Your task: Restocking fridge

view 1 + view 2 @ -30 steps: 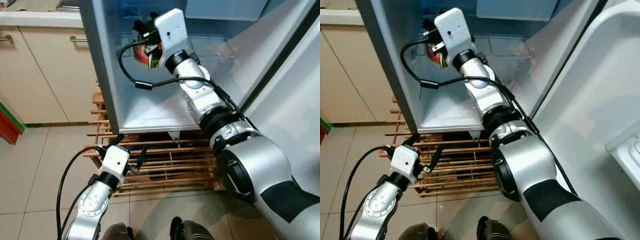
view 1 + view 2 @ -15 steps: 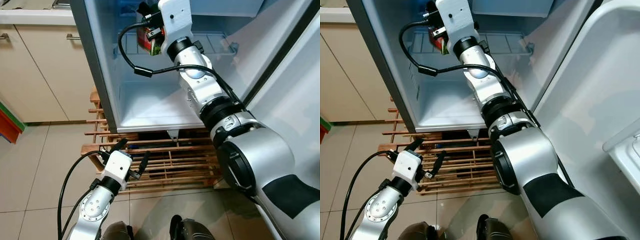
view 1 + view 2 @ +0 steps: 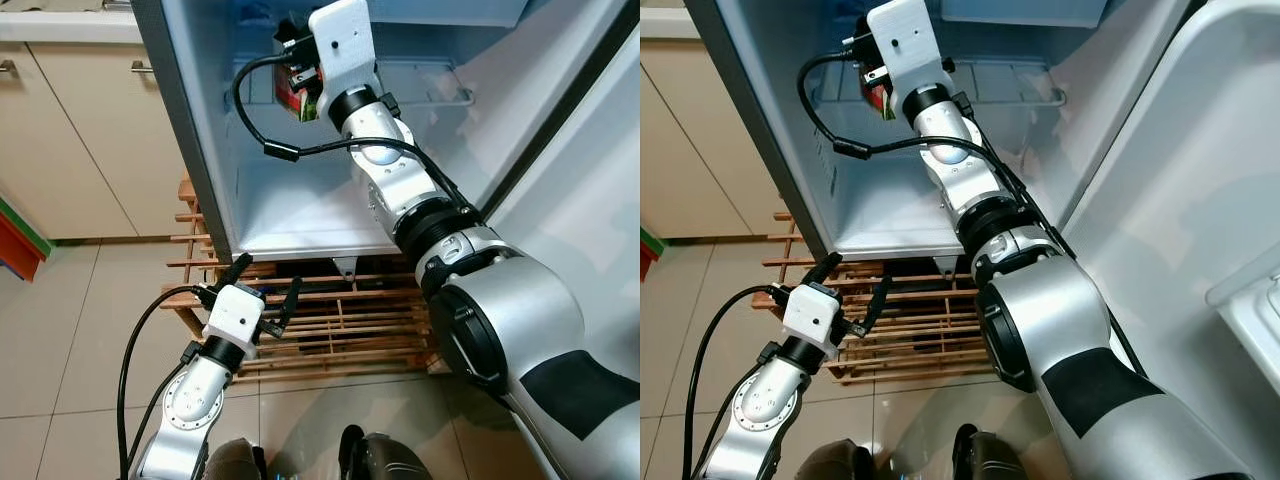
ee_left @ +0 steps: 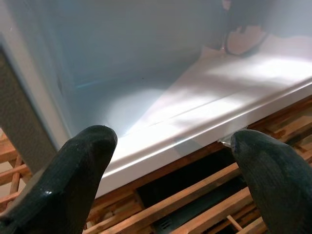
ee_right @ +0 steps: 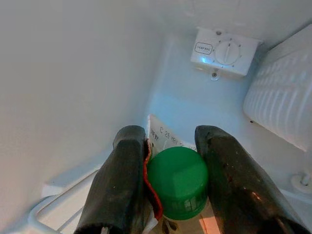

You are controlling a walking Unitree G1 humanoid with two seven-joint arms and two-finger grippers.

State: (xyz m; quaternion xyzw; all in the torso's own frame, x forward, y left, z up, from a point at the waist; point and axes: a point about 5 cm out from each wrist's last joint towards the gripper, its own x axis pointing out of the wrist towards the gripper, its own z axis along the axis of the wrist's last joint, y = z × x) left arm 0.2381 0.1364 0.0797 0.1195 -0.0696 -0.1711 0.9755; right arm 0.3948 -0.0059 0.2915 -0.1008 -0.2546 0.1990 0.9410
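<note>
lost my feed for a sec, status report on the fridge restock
Right gripper shut on green-capped carton, inside fridge above wire shelf. Left gripper open, idle over wooden rack. Nothing in the way.

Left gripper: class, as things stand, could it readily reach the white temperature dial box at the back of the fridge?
Probably not. The left gripper hangs low by the wooden slatted rack, while the white temperature dial box sits deep inside, above the wire shelf.
</note>
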